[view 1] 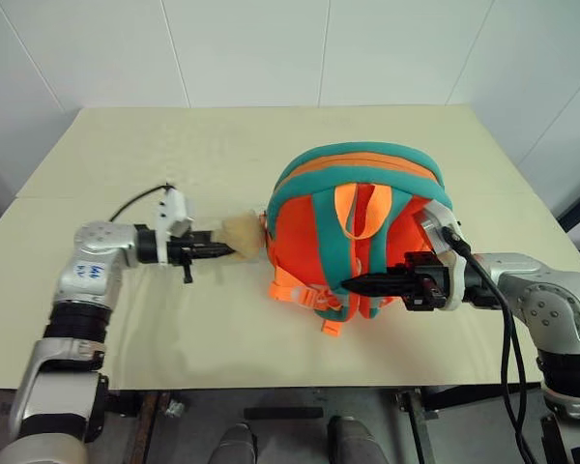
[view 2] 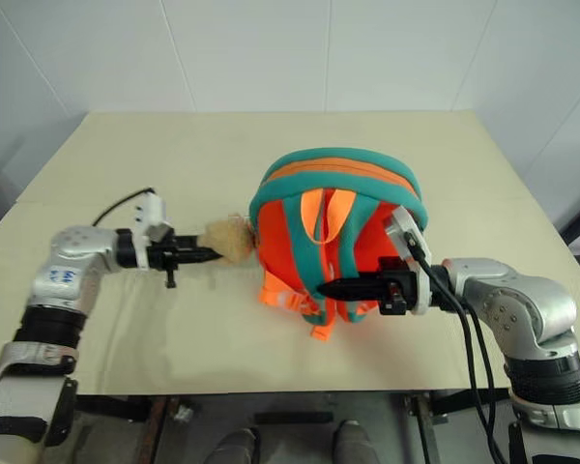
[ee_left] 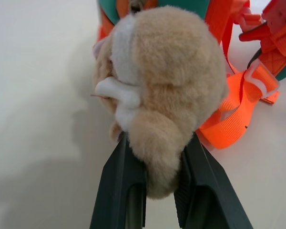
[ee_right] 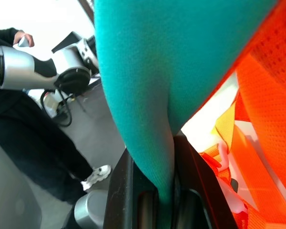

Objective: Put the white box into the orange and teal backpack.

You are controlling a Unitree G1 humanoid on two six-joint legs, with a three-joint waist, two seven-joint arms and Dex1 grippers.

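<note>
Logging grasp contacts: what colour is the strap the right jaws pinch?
Teal strap of the backpack, clearest in the right wrist view.

The orange and teal backpack (view 1: 358, 232) lies on the beige table (view 1: 174, 155).

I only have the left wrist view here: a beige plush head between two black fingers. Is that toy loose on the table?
Observer: No. In the head views the plush toy head hangs off the orange and teal backpack, which stands on the table.
Operator: What's the other arm doing?
Observer: The right gripper is shut on a teal strap on the side of the backpack that faces the robot.
Operator: Anyone nearby?
Observer: Yes, the right wrist view shows a person in dark clothes beyond the table.
</note>
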